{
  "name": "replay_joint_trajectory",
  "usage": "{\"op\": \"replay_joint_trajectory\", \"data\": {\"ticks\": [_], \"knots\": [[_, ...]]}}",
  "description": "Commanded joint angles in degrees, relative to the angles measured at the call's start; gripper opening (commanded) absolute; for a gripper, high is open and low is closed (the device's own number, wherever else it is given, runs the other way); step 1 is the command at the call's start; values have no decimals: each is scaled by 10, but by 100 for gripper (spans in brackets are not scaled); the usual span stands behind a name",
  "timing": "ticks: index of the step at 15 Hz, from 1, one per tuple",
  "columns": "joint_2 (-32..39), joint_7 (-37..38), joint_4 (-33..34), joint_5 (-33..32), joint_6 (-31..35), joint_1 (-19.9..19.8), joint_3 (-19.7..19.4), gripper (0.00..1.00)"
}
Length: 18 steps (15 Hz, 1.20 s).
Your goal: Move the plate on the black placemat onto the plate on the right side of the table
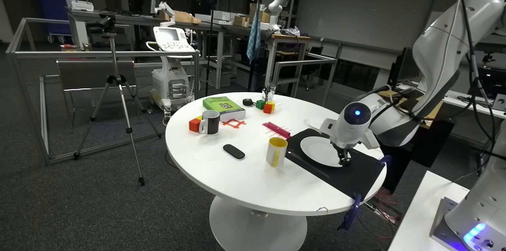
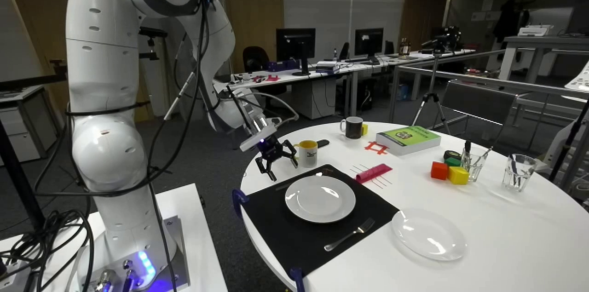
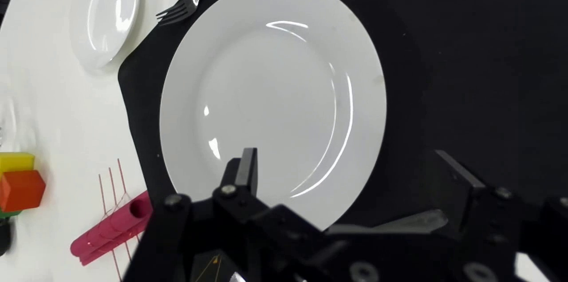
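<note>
A white plate (image 2: 320, 198) lies on the black placemat (image 2: 271, 225), near its middle. To its right in that exterior view, a second plate (image 2: 429, 233) rests directly on the white table (image 2: 515, 237). My gripper (image 2: 285, 171) hovers above the mat, apart from the plate and tilted, with its fingers spread. From the wrist, the near rim of the plate (image 3: 275, 95) falls between the open fingers of the gripper (image 3: 346, 153): the left fingertip appears over the plate, the right over bare mat. Nothing is held. The plate off the mat (image 3: 106, 11) shows at upper left there.
A fork (image 2: 349, 235) and a knife (image 3: 412, 223) flank the plate on the mat. Blue clamps (image 2: 238, 201) grip the mat at the table edge. A yellow-lined mug (image 2: 308, 154), a pink roll (image 2: 373, 173), cubes (image 2: 439, 170), a book (image 2: 408, 139) and glasses (image 2: 519, 171) stand farther off.
</note>
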Motion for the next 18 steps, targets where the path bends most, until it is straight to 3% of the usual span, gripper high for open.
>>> {"op": "replay_joint_trajectory", "data": {"ticks": [1, 4, 13, 18], "knots": [[23, 74, 15, -72, 25, 1, -13, 100], [40, 114, 23, -83, 37, -4, -14, 100], [58, 260, 38, -23, 6, 2, -14, 100], [60, 282, 44, -3, -12, 1, -17, 100]]}}
